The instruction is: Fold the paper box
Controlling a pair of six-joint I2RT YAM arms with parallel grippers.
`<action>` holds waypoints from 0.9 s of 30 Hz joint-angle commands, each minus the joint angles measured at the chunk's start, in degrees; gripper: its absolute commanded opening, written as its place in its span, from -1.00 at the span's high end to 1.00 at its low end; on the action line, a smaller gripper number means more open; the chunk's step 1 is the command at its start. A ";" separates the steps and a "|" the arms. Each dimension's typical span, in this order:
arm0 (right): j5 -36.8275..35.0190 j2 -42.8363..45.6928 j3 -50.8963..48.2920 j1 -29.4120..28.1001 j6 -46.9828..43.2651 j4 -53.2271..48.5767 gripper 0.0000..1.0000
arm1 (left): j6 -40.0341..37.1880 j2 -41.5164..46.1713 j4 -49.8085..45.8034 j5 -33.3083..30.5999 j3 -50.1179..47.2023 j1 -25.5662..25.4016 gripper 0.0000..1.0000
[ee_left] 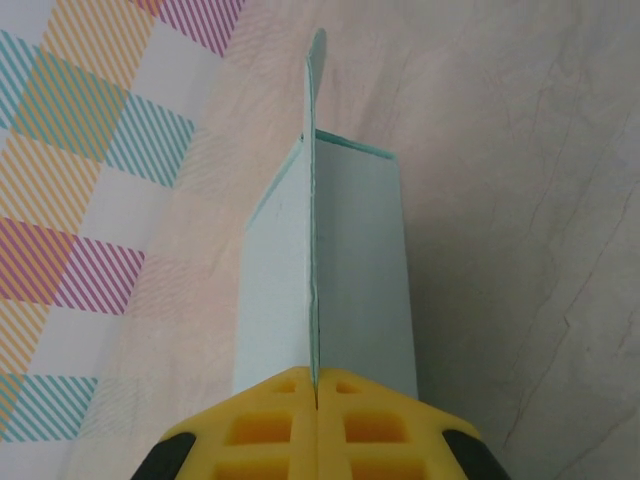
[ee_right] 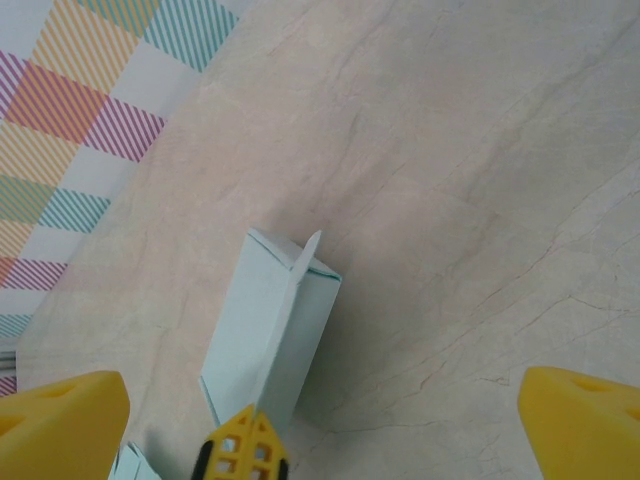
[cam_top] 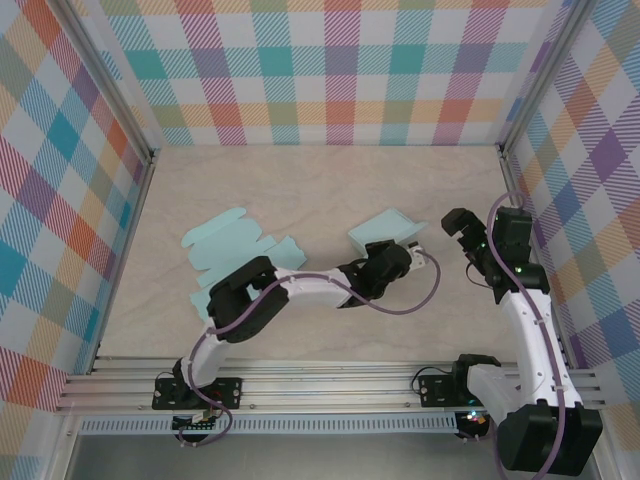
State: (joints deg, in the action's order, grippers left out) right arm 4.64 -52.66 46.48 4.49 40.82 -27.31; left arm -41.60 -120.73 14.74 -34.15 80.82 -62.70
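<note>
The pale blue paper box (cam_top: 383, 232) lies partly folded on the table right of centre. One thin flap (ee_left: 313, 150) stands upright along its length, and my left gripper (cam_top: 403, 256) is shut on the near end of that flap. In the left wrist view the yellow fingers (ee_left: 355, 420) meet with the flap's edge pinched between them, the box body (ee_left: 360, 270) running away beneath. My right gripper (cam_top: 462, 236) hangs open to the right of the box, holding nothing. Its wrist view looks down on the box (ee_right: 250, 320) and the left gripper (ee_right: 243, 432).
Flat pale blue paper cut-outs (cam_top: 225, 243) lie on the left half of the table, under and beside the left arm's elbow. Checkered walls (cam_top: 330, 70) close in the back and both sides. A metal rail (cam_top: 330, 385) runs along the near edge.
</note>
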 commanded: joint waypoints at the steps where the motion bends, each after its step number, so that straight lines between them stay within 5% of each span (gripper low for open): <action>1: 2.68 0.17 0.68 0.34 -3.65 -1.48 -0.99 | 5.11 7.85 -5.14 7.27 -1.48 1.26 1.00; 8: 9.91 0.19 3.87 0.34 -8.94 -4.89 -1.00 | 14.54 15.75 -21.49 29.12 -0.63 7.33 1.00; 14: 16.02 -0.59 6.47 0.25 -11.91 -7.57 -0.87 | 14.49 15.65 -33.17 48.29 2.33 14.44 1.00; 22: 17.28 -5.03 7.39 -5.94 -17.68 -7.08 -0.69 | 6.36 9.85 -46.47 64.32 10.32 22.33 1.00; 27: 14.07 -8.66 6.89 -12.09 -22.03 -1.64 -0.66 | 0.58 6.61 -52.19 64.68 14.33 24.02 1.00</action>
State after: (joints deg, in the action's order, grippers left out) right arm 19.79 -60.27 52.12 -5.72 23.40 -32.36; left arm -36.12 -112.40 -29.06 27.00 93.43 -39.18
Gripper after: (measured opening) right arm 0.835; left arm 0.049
